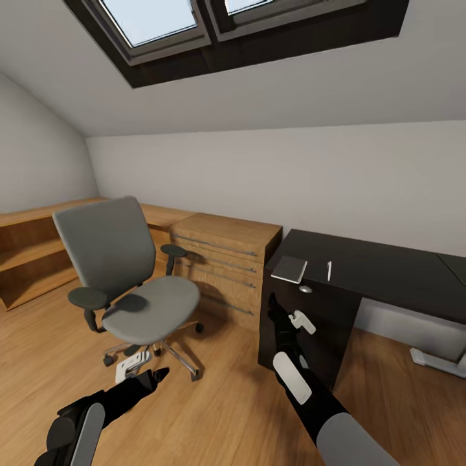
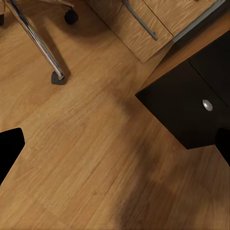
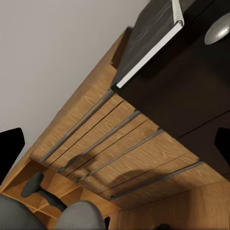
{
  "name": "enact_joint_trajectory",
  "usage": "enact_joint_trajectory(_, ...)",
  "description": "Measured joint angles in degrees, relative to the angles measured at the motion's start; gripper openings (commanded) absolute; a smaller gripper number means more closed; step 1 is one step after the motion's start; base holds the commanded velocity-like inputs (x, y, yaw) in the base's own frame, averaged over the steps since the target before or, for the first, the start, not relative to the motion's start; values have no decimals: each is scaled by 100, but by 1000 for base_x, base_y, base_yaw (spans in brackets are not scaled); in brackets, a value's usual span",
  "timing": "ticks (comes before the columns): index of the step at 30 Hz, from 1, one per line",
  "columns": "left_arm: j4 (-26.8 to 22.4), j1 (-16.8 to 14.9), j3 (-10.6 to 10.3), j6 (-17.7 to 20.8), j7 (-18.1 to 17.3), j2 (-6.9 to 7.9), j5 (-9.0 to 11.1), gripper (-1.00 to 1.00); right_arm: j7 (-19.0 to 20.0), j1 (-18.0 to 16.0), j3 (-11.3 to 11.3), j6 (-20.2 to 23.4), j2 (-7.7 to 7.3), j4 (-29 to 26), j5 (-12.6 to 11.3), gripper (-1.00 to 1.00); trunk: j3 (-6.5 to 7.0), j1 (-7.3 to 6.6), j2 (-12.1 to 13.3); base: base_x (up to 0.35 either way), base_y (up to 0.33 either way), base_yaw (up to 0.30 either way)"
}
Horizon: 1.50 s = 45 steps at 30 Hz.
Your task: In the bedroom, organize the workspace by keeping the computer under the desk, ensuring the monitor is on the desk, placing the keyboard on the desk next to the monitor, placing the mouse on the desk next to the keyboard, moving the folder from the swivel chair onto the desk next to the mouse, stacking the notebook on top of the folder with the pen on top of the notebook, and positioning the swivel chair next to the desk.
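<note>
The right gripper (image 1: 272, 301) is raised in front of the black desk (image 1: 388, 265), near its left front corner; its fingers are seen spread apart at the two sides of the right wrist view, with nothing held between them. Just beyond it, a round silver knob (image 1: 305, 289) is seen on the desk's dark drawer front. On the desk's left near corner a notebook (image 1: 289, 268) is lying flat, its spiral edge showing in the right wrist view (image 3: 178, 13); its long axis runs roughly from near to far, and one corner slightly overhangs the desk edge. Just to the right of it, apart from it, a pen (image 1: 329, 270) is lying on the desk, long axis near to far, tip direction cannot be told.

The left gripper (image 1: 152, 377) is held low over the wooden floor (image 1: 213, 414), pointing forward toward the chair base; its fingers are seen spread at the edges of the left wrist view, holding nothing.

The swivel chair (image 1: 139, 298) is standing on the floor left of the desk, well apart from it, seat facing near and slightly right, grey backrest at the far left. Its seat is bare. Between chair and desk a wooden drawer unit (image 1: 226, 265) with metal bar handles is set against the desk's left side. A low wooden shelf (image 1: 32, 252) runs along the far left wall. A skylight (image 1: 188, 26) is set in the sloped ceiling.
</note>
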Motion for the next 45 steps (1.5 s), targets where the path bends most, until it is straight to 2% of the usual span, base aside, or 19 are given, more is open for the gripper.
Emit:
enact_joint_trajectory(6,11,0,-3,-5,3,-14,-3,100,-55,0,-35,47,-7,0,-37,100,108,-132,241,0,0,0)
enact_joint_trajectory(13,111,0,-34,-17,-2,-25,-4,100,-141,0,-268,80,-28,-21,-409,100,108,-132,242,0,0,0)
enact_joint_trajectory(21,164,0,-93,-27,-4,-27,0,100,-130,0,-410,119,-42,-59,-1272,100,108,-132,242,0,0,0)
enact_joint_trajectory(22,167,0,-96,-29,-4,-27,1,100,-129,-1,-418,122,-61,-80,-1453,100,108,-132,242,0,0,0)
enact_joint_trajectory(26,170,0,-99,-32,-5,-27,2,100,-123,-1,-420,127,-160,-130,-1875,100,108,-132,242,7,0,0)
enact_joint_trajectory(27,171,0,-100,-34,-5,-27,2,100,-63,-1,-418,126,-220,-202,-2146,100,108,-133,242,61,0,0)
enact_joint_trajectory(33,175,0,-101,-30,-7,-27,2,100,78,-1,-416,120,-243,-232,-2246,100,108,-134,242,152,12,0)
enact_joint_trajectory(45,178,0,-99,-31,-12,-19,2,100,136,0,-395,115,-231,-242,-2254,100,108,-134,242,120,72,0)
